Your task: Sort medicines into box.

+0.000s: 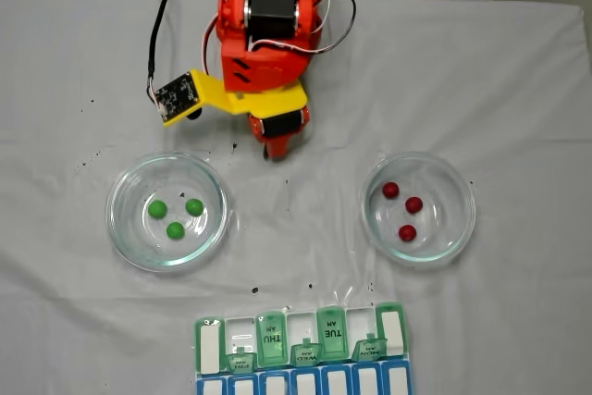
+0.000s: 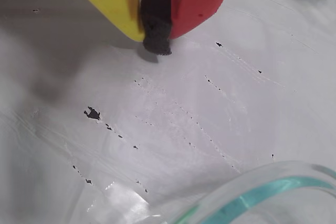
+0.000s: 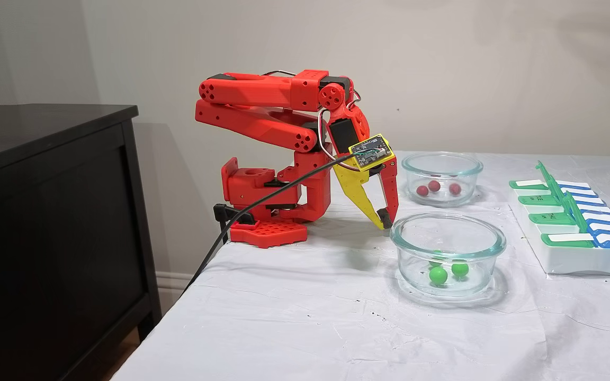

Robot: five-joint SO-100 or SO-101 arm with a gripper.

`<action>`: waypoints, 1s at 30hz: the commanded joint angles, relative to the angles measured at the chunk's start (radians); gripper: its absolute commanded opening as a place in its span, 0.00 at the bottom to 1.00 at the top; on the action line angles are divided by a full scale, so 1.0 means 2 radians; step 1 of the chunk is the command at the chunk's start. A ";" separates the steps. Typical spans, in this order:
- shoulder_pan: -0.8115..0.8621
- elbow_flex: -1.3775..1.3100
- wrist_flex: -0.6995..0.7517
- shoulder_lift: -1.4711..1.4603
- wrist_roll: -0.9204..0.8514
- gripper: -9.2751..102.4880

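Observation:
Three green medicines (image 1: pixel 175 215) lie in the left glass bowl (image 1: pixel 125 228), and three dark red medicines (image 1: pixel 404 208) lie in the right glass bowl (image 1: pixel 462 215). The box (image 1: pixel 301 344), with green lids marked by day and a blue row, sits at the near edge; several green lids stand raised (image 3: pixel 554 190). My gripper (image 1: pixel 273 150) hangs low over the cloth between the bowls, nearer the arm's base. In the wrist view its yellow and red fingers meet on a black foam pad, gripper (image 2: pixel 157 38) shut with nothing in it. From the side, the gripper (image 3: pixel 384 219) tips sit just behind the green bowl's rim (image 3: pixel 405 225).
A white cloth (image 1: pixel 305 228) with small dark specks covers the table. The red arm base (image 3: pixel 268 211) stands at the table's back edge, with a black cable (image 3: pixel 241 217) running off it. A dark cabinet (image 3: pixel 45 211) stands beside the table.

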 commanded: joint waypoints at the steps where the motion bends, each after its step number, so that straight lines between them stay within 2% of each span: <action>1: -0.002 -0.027 0.004 0.006 0.001 0.08; 30: -0.002 -0.027 0.004 0.006 0.001 0.08</action>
